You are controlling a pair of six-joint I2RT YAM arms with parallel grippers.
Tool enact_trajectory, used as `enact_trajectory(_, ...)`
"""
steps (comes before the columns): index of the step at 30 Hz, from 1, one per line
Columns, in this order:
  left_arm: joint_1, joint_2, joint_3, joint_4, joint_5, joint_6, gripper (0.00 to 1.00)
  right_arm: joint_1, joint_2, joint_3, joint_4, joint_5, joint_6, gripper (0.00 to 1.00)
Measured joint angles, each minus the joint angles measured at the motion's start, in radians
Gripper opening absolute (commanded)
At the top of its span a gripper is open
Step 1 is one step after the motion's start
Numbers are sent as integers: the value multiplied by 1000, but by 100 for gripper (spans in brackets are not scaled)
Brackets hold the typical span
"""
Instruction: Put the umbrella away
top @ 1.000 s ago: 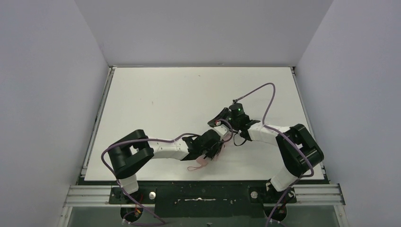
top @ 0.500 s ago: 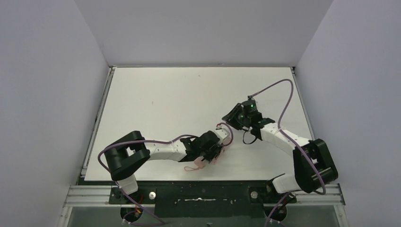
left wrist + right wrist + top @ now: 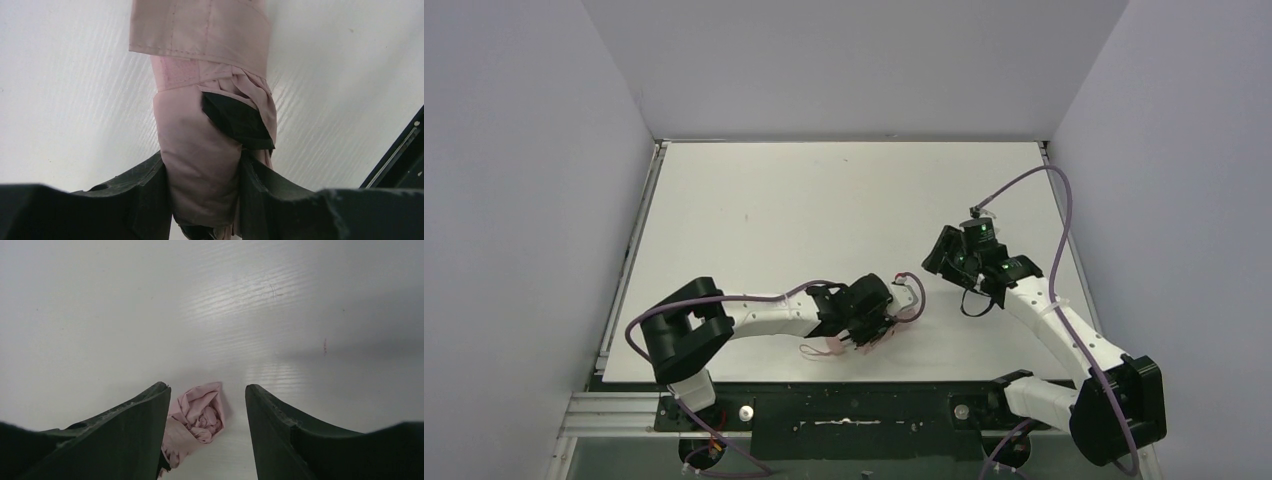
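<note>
**Figure.** The compact folded umbrella of pale pink fabric, a black inner fold showing (image 3: 200,150), sits at the near side of the flat white table (image 3: 754,220). We cannot tell whether it rests on the surface. The left gripper (image 3: 864,322) pinches its rolled canopy between both jaws. The right gripper (image 3: 206,386) hangs apart to the right, jaws spread on nothing, with the umbrella's crumpled pink end in sight below them. A pink band wraps the bundle, so we judge the folding done and the task near its end. The next move, we judge, calls for laying the bundle flat and easing the left jaws off without loosening the band. We read no brand, label or writing.
</note>
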Motion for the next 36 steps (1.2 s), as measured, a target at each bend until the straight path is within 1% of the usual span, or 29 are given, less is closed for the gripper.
enact_trajectory(1, 5, 2, 14, -26, 6, 16, 47, 0, -4, -2, -17, 0, -10, 58)
enact_trajectory(2, 9, 2, 26, -50, 11, 26, 60, -1, -6, -3, -28, 0, -16, 58)
enact_trajectory(3, 18, 2, 39, -79, 19, 39, 76, -1, -9, -3, -40, 0, -24, 58)
enact_trajectory(4, 31, 2, 49, -110, 24, 48, 78, -1, -11, -3, -51, 0, -34, 58)
enact_trajectory(6, 58, -6, 55, -138, 26, 64, 79, -2, -15, -3, -69, 0, -51, 58)
enact_trajectory(10, 109, -71, 55, -207, 35, 74, 79, -7, -17, -2, -99, 0, -85, 58)
enact_trajectory(13, 136, -148, 55, -239, 46, 75, 76, -8, -16, 8, -117, 0, -105, 58)
enact_trajectory(15, 145, -205, 55, -253, 54, 69, 73, -8, -11, 23, -128, -1, -117, 58)
enact_trajectory(17, 156, -281, 43, -256, 71, 42, 66, -8, 4, 45, -142, -1, -127, 58)
enact_trajectory(18, 162, -323, 32, -256, 77, 26, 61, -8, 14, 56, -148, 0, -130, 57)
enact_trajectory(20, 178, -395, 1, -256, 85, -22, 46, -8, 33, 73, -170, 8, -135, 54)
enact_trajectory(21, 195, -434, -19, -259, 89, -55, 36, -8, 39, 78, -188, 20, -135, 53)
enact_trajectory(22, 217, -467, -39, -261, 93, -89, 22, -8, 41, 79, -201, 32, -135, 52)
enact_trajectory(24, 283, -509, -76, -268, 100, -164, 8, -6, 41, 79, -249, 66, -124, 50)
enact_trajectory(25, 322, -518, -91, -277, 102, -198, 3, -3, 41, 78, -272, 82, -119, 48)
enact_trajectory(26, 361, -518, -103, -286, 103, -229, 0, 3, 43, 78, -292, 101, -113, 45)
enact_trajectory(30, 477, -493, -124, -343, 88, -323, 0, 69, 63, 59, -346, 155, -85, 28)
enact_trajectory(32, 497, -459, -121, -363, 78, -350, 0, 125, 83, 46, -363, 167, -63, 22)
enact_trajectory(36, 502, -348, -88, -422, 46, -395, 0, 197, 117, 16, -365, 166, -27, 16)
